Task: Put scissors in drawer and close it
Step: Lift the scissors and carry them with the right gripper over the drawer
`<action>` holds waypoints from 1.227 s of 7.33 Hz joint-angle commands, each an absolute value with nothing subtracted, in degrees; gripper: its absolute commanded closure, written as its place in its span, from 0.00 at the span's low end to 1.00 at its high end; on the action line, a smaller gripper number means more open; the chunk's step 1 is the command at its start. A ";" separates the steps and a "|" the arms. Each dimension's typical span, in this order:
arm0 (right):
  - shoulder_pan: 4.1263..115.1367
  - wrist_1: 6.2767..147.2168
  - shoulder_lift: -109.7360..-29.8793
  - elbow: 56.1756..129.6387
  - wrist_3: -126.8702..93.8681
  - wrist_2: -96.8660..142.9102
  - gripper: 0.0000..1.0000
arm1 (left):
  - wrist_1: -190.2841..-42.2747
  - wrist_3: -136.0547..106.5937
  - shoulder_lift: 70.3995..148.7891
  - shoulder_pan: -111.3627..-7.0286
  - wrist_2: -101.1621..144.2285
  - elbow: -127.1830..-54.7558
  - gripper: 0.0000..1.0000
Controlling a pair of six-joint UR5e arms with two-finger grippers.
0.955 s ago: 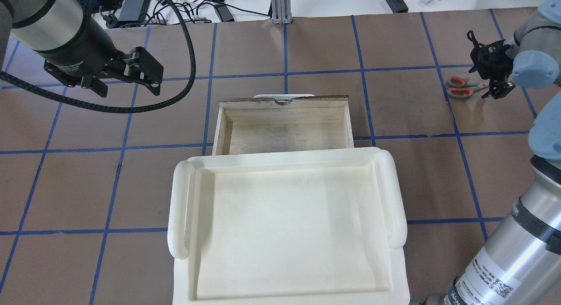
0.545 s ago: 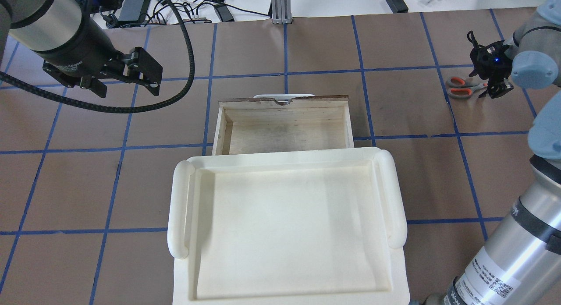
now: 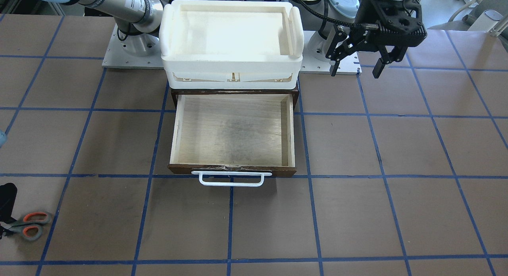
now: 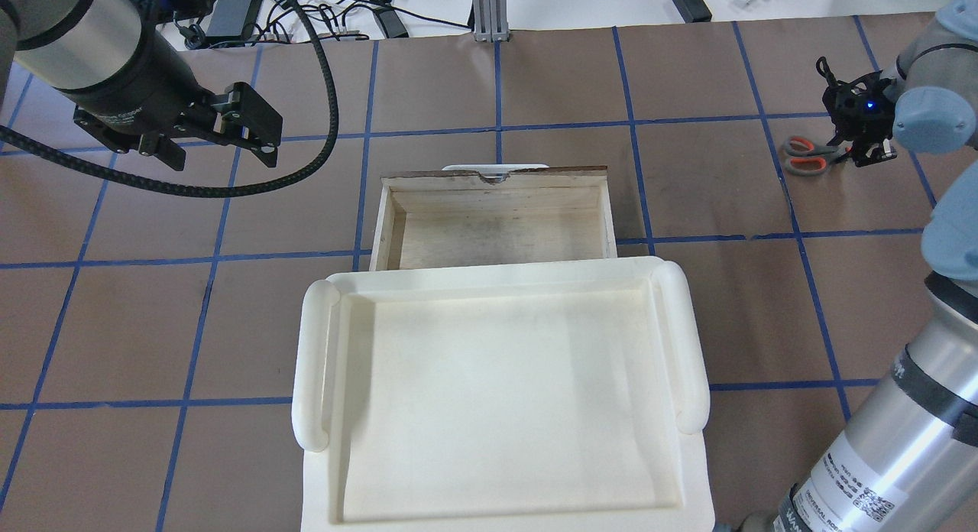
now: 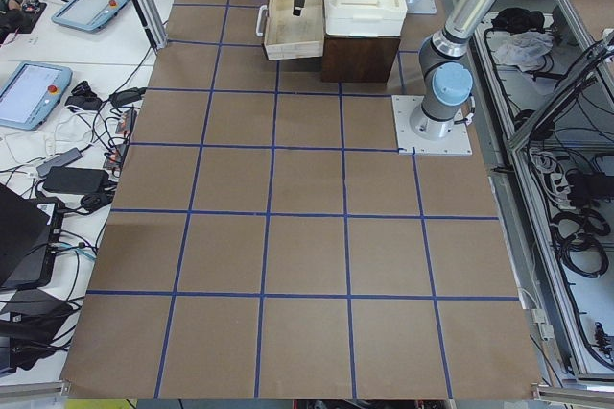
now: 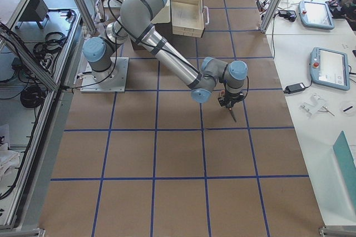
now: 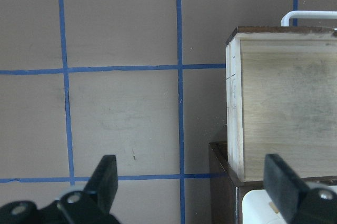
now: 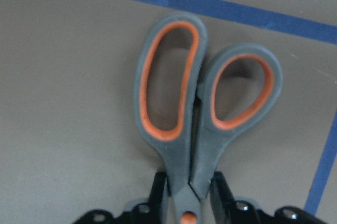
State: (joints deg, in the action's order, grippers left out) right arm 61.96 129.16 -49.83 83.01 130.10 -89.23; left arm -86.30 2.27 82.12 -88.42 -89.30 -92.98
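Scissors (image 3: 29, 225) show by the bench's left edge in the front view, well apart from the drawer (image 3: 232, 133), pulled out ready near my edge. My left end effector (image 3: 355, 66) hangs spread. Right wrist view: my right end effector (image 8: 190, 187) pinches their neck, for carrying.

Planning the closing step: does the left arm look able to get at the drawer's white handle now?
Probably yes: the left tool hovers open beside the drawer, and the handle juts out over bare table, nothing crowding it.
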 commanded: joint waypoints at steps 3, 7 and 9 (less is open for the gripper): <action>62.05 123.25 -56.75 83.14 130.25 -91.14 1.00 | -86.31 2.29 82.00 -88.33 -89.30 -92.99 0.00; 67.65 109.46 -67.04 83.41 122.29 -91.93 1.00 | -86.31 2.29 82.09 -88.33 -89.30 -92.99 0.00; 74.75 103.31 -71.78 83.41 112.55 -93.77 1.00 | -86.31 2.29 82.09 -88.33 -89.30 -92.90 0.00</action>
State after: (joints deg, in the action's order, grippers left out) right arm 70.04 107.50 -68.67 83.40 118.59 -92.72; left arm -86.31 2.29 82.05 -88.33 -89.30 -92.97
